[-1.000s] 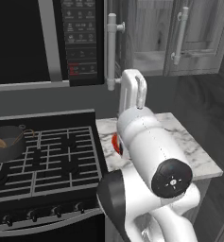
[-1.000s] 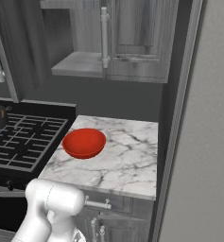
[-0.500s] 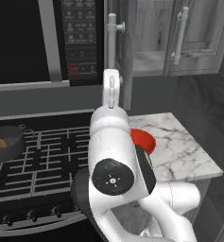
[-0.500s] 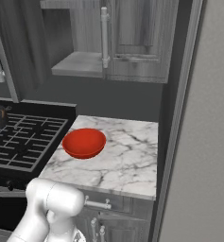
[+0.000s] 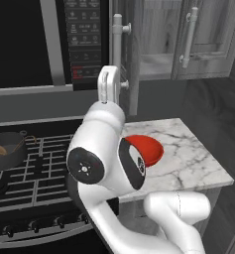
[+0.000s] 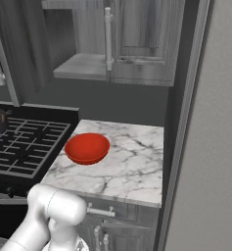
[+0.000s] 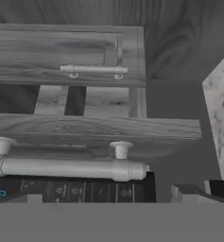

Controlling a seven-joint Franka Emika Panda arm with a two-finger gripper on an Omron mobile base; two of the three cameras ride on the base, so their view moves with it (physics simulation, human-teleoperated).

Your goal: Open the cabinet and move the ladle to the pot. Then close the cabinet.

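Counter: you see white marble beside a black stove.
Above: your black microwave.
Wall: grey.

cabinet: grey wood-grain, left door swung open, right door shut
ladle: tan, lying inside pot
pot: dark, stove's back-left corner

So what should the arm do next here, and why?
Probably press the open gripper against the cabinet's left door and start swinging it shut. The ladle already lies in the pot on the stove, that door stands open, and its bar handle sits right before the hand.
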